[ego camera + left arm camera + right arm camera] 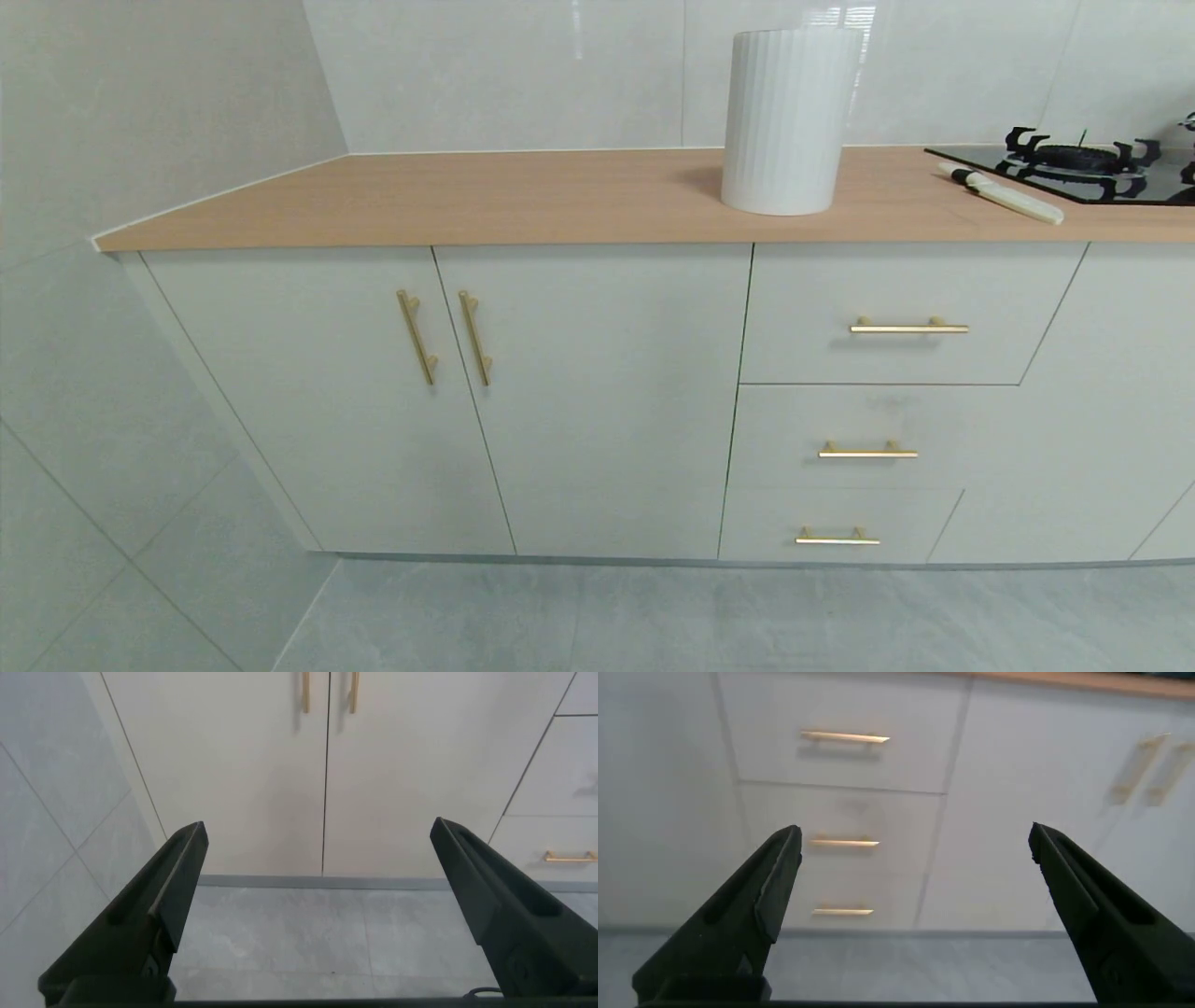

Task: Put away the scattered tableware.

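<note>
On the wooden counter (467, 196) a pale knife (1001, 194) lies flat just beside the hob (1074, 168), well apart from the tall ribbed white canister (789, 121). Down by the shut cabinet fronts, the left gripper (316, 831) and the right gripper (915, 835) both stand spread wide and empty. The knife is thin and low, so a shallow pinch may skid it toward the hob; an arm rising from below might clip the counter's edge; the top drawer (908, 327) is closed, so stowing could stall.
</note>
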`<state>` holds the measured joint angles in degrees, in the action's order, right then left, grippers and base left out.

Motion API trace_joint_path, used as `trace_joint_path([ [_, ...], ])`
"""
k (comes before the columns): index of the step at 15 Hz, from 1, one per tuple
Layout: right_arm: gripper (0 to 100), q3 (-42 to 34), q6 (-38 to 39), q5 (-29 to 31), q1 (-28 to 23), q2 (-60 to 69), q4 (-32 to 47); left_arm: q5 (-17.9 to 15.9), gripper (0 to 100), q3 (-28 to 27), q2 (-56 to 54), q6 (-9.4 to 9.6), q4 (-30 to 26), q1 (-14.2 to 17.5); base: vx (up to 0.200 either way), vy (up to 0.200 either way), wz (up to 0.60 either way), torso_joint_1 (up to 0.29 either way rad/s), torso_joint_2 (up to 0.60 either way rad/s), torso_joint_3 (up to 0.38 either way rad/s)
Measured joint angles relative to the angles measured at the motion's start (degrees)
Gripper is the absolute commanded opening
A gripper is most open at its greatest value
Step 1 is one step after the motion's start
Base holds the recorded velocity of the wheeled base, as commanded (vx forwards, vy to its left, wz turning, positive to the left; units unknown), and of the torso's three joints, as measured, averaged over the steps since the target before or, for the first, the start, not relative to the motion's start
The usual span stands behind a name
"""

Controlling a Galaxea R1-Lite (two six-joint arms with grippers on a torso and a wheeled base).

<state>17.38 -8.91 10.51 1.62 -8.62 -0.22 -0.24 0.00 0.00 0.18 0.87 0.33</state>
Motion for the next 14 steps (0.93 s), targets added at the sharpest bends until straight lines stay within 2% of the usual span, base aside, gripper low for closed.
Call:
trace_joint_path([
  [2,100,-1.4,-0.85,0.76,-0.8,4.74,0.06,-0.02,100,0.0,0.0,-0.02,0.0,0.0,0.0,0.0,0.0,0.0,0.0,0.0],
  [5,100,-8.48,0.1,0.22,-1.32,7.68,-3.66,-0.02,100,-0.02,0.0,-0.02,0.0,0.0,0.0,0.0,0.0,0.0,0.0,0.0],
  [7,100,-13.89,0.73,-4.96,-1.35,8.35,-6.56,0.0,100,-0.02,0.0,-0.02,0.0,0.0,0.0,0.0,0.0,0.0,0.0,0.0],
  [9,100,-16.57,2.29,-8.05,-1.38,8.62,-3.68,0.0,100,-0.02,0.0,0.0,0.0,-0.02,0.0,0.0,0.0,0.0,0.0,0.0],
  [12,100,-17.12,8.69,-9.03,-1.38,8.78,-0.62,-0.02,100,0.0,0.0,0.0,0.0,0.0,0.0,0.0,0.0,0.0,0.0,0.0],
  [14,100,-17.31,9.02,-9.72,-1.4,8.8,-0.11,0.0,100,0.0,0.0,0.0,0.0,0.0,0.0,0.0,0.0,0.0,0.0,0.0],
])
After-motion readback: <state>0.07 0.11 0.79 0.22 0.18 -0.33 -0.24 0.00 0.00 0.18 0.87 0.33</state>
